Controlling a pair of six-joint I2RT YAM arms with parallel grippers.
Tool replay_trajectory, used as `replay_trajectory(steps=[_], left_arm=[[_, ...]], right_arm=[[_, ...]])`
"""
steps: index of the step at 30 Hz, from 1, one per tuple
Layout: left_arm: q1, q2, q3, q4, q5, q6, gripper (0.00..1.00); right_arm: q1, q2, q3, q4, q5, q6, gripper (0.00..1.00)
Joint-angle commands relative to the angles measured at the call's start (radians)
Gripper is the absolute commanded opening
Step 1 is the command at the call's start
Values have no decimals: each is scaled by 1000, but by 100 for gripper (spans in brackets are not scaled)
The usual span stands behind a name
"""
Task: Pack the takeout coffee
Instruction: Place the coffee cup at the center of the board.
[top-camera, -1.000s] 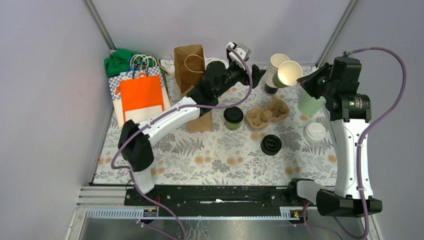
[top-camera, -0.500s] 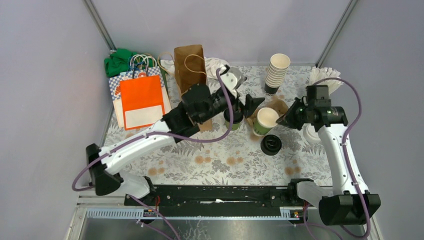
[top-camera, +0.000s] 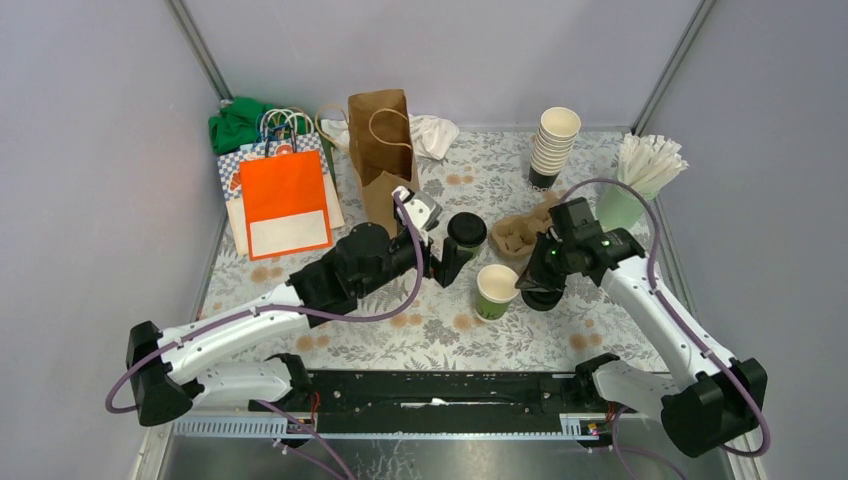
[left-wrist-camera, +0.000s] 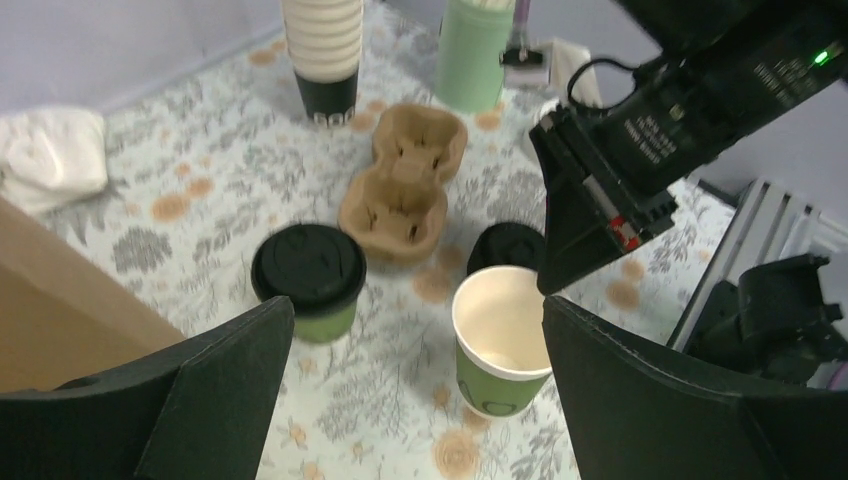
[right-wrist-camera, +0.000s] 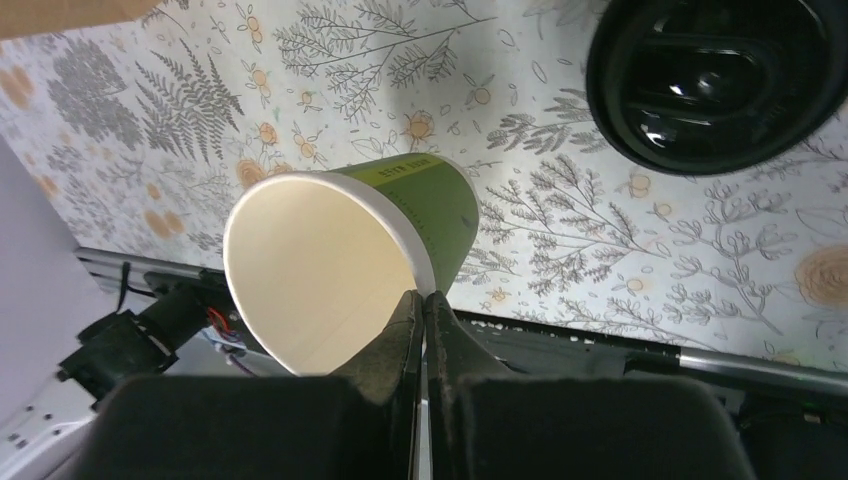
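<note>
A table with a cloth full of leaves and flowers (top-camera: 540, 335) stands between plain grey walls. Two long white and black robot arms reach over it from the near edge.

A tall brown paper bag (top-camera: 378, 150) stands at the back. A flat orange paper bag (top-camera: 283, 200) stands to its left. A tall stack of cream paper cups (top-camera: 555, 145) is at the back right, near a pale green cup full of white sticks (top-camera: 630, 190). A brown cardboard cup holder (top-camera: 520, 232) sits in the middle with nothing in it.

The left claw (left-wrist-camera: 417, 330) is spread as wide as it goes and holds nothing. Just in front of it stands a small dark green paper cup with a round black lid (top-camera: 465, 232), to the left of the holder.

The right claw (right-wrist-camera: 422, 310) is pinched tight on the rim of a small green paper cup with no lid (top-camera: 495, 290). This cup is near the holder, low by the cloth. It is hard to tell if its bottom touches the cloth.

A loose round black plastic lid (right-wrist-camera: 715, 85) lies on the cloth just beside the open cup.
</note>
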Motion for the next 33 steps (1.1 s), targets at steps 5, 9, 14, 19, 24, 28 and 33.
replay_trajectory(steps=[5,9,14,19,24,28,33], left_arm=[[0,-57,-123,45,-51,-77,99],[0,-75,-164,53,-72,-62,99],[0,-88,-165,20,-117,-30,99],[0,-100,-169,-1,-140,-11,99],[0,-104,-175,-8,-171,7,99],[0,-102,-178,-8,-179,12,99],[0,-89,-181,-8,-187,11,99]], right_arm=[[96,96,60,136,145,-8,0],[97,150,63,225,158,-49,0],[98,232,81,295,147,-91,0],[100,287,104,329,153,-110,0],[101,327,121,378,149,-114,0],[102,366,148,394,150,-121,0],[103,370,166,356,131,-133,0]])
